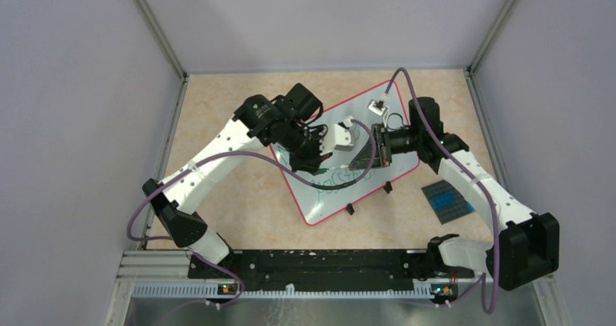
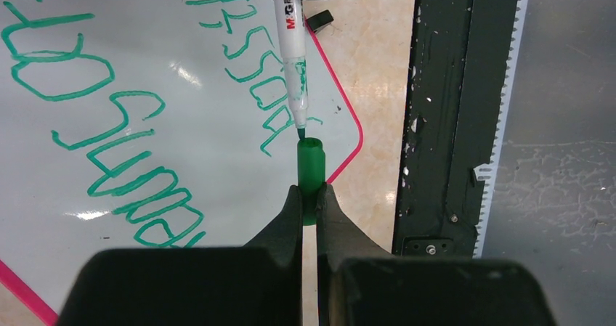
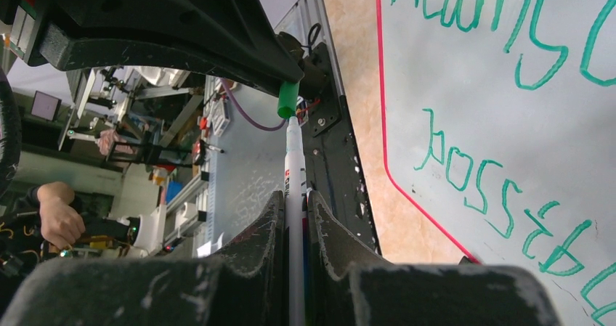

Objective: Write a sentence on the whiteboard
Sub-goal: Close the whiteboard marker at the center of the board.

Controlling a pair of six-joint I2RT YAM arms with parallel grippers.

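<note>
While one whiteboard (image 1: 330, 199) lies flat on the table (image 1: 240, 202), green writing on it, two grippers above, right gripper (image 3: 294, 199) jaws clamped on one marker (image 3: 293, 159), left gripper (image 2: 310, 195) jaws pinching one green cap (image 2: 311, 168), marker tip at cap mouth, contact unclear.

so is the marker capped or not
Uncapped: the marker shows a bare tip, just outside the cap in the left end effector.
</note>
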